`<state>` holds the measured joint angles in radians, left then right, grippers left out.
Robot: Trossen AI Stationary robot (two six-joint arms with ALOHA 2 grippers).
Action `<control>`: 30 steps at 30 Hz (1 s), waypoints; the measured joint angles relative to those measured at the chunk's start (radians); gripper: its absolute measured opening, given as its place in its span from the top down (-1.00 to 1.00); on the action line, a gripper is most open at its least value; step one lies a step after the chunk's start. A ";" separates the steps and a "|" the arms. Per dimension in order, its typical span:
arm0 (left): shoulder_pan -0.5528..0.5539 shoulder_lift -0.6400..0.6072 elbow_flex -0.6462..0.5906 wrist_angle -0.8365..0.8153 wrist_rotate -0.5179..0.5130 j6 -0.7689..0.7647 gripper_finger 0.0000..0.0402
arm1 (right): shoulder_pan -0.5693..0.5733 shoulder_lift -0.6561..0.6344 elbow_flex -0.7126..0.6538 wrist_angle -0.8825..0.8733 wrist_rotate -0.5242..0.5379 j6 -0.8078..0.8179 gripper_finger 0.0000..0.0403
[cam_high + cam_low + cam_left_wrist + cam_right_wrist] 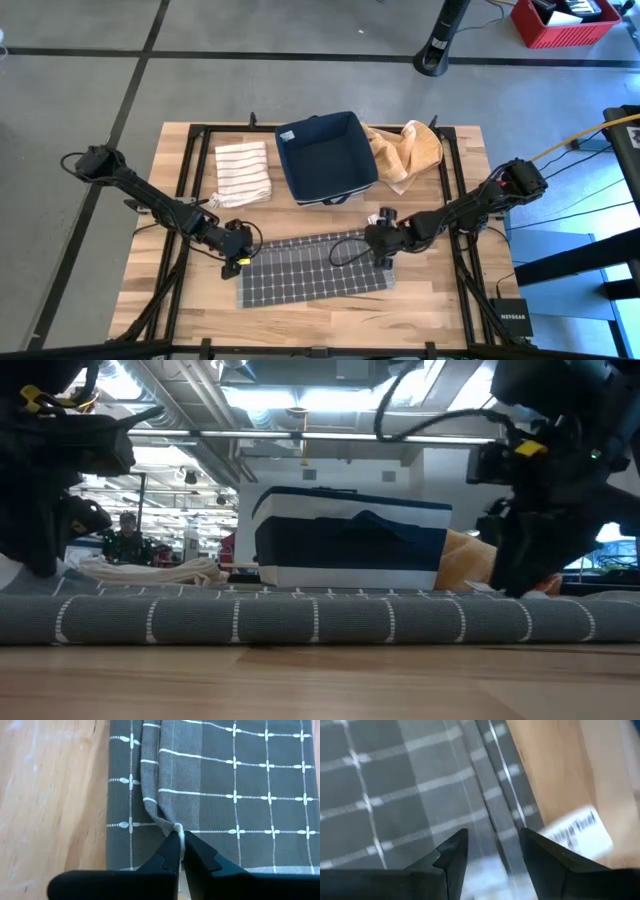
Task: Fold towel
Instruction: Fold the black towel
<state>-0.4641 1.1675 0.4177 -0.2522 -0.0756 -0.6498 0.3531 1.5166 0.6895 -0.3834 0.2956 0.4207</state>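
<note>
A grey towel [315, 268] with a white grid lies spread on the wooden table near its front edge. In the low view the towel [300, 620] lies flat. My left gripper [238, 258] is at the towel's far left corner, shut on a pinch of cloth [179, 832]. My right gripper [382, 255] is at the towel's far right corner. It stands open, and its fingertips [457, 845] straddle the narrow fold along the far edge [495, 810]. Whether they touch the cloth does not show. My left gripper pinches a raised ridge of the towel [176, 826] between its two fingertips, close to the towel's left edge. The fingers slant down from the table's left side. The ridge [152, 780] runs away from the fingertips as a narrow pleat; the towel around it lies on the table.
Behind the towel stands a dark blue bin [325, 157]. A white striped cloth [243, 172] lies to its left and a tan cloth [405, 152] to its right. A white label [575, 835] is on the bare wood beside the towel's far edge.
</note>
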 joint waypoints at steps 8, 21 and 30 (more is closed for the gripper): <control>-0.022 0.000 0.068 0.003 -0.006 0.035 0.99 | -0.002 -0.036 0.031 -0.140 -0.062 0.028 0.10; -0.027 0.000 0.069 -0.114 -0.036 0.025 0.99 | -0.134 -0.134 -0.002 -0.131 -0.249 -0.062 0.10; -0.027 0.000 0.069 -0.110 -0.036 0.022 0.99 | -0.200 -0.313 -0.204 0.063 -0.334 0.020 0.10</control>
<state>-0.4908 1.1679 0.4862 -0.3622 -0.1116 -0.6279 0.1528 1.2039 0.4856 -0.3199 -0.0384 0.4405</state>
